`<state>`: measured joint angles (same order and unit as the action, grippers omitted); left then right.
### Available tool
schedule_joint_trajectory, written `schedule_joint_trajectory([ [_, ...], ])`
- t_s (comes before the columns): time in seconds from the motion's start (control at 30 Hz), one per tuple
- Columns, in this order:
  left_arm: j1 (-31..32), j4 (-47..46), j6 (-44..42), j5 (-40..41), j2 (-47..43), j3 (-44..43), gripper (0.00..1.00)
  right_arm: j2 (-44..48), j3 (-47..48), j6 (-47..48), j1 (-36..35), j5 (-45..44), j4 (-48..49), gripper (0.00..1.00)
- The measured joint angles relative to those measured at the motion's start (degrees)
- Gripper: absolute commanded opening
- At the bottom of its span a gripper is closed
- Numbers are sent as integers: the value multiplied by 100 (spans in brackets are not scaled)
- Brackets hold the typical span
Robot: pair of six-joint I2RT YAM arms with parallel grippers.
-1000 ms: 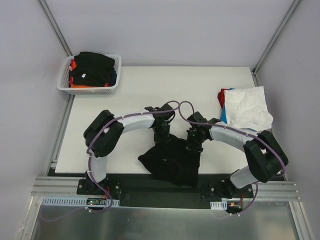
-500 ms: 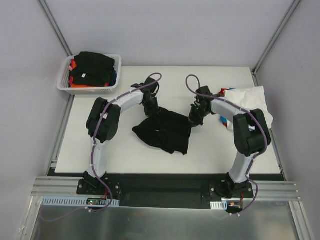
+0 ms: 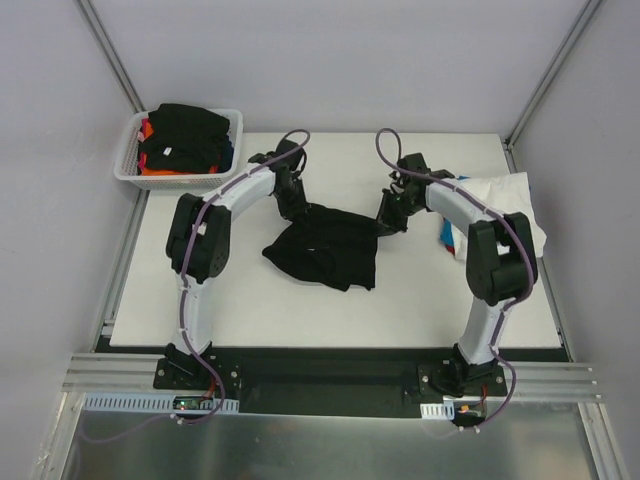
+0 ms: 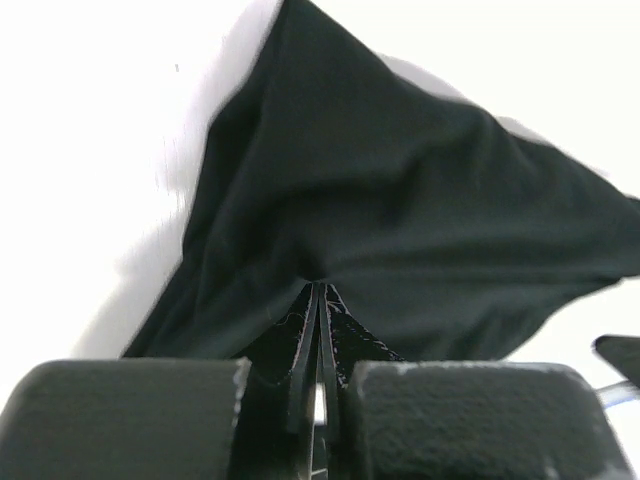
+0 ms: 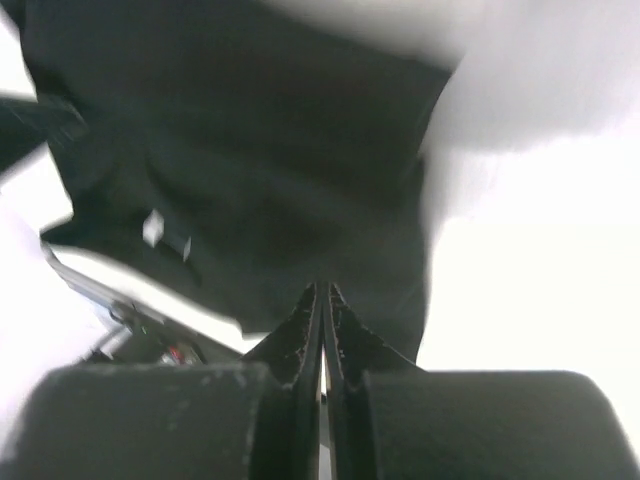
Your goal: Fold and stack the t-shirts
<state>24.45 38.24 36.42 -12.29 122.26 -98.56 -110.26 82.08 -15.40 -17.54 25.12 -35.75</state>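
Observation:
A large black t-shirt (image 3: pixel 325 252) lies bunched in the middle of the white table (image 3: pixel 260 310). My left gripper (image 3: pixel 297 211) is shut on its far left corner. My right gripper (image 3: pixel 386 223) is shut on its far right corner. In the left wrist view the cloth (image 4: pixel 400 220) fans out taut from the pinched fingertips of the gripper (image 4: pixel 318 286). The right wrist view shows the same black t-shirt (image 5: pixel 250 150) running away from the closed tips of the gripper (image 5: pixel 322 286). A crumpled white t-shirt (image 3: pixel 497 215) lies at the right over red (image 3: pixel 441 192) and blue (image 3: pixel 447 233) ones.
A white mesh basket (image 3: pixel 128 166) at the far left corner holds more black (image 3: pixel 185 135) and orange (image 3: pixel 160 171) shirts. The pile under the white t-shirt sits close to my right forearm. Frame posts rise at both far corners.
Both arms have stretched away from their bases, pulling the black t-shirt from the near edge to the table's middle. The grippers stayed shut on it and moved slightly apart.

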Motion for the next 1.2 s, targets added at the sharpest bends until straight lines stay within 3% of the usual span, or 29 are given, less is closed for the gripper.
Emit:
schedule_joint_trajectory([
  [0.2, 35, 22, 44, -33, -1176, 439, 0, 1196, -955, -216, -758, 33, 17, 1],
  [0.4, 166, -179, 59, 42, -2861, 2430, 0, 1672, -1733, -645, -1665, 24, 146, 1],
  [0.5, 186, -205, 55, 83, -3145, 3519, 0, 1784, -1982, -824, -1808, -26, 201, 1],
  [0.63, 170, -151, 48, 133, -3056, 4151, 0, 1963, -2124, -1005, -1958, -122, 269, 1],
  [0.83, 170, -177, 33, 162, -3047, 3657, 0, 2258, -2341, -1156, -2238, -256, 343, 1],
  [1.0, 173, -94, 35, 166, -3034, 2363, 0, 2319, -2391, -1224, -2286, -350, 345, 1],
  [1.2, 170, -127, 15, 214, -2573, 1488, 0, 2321, -2378, -1224, -2291, -396, 330, 1],
])
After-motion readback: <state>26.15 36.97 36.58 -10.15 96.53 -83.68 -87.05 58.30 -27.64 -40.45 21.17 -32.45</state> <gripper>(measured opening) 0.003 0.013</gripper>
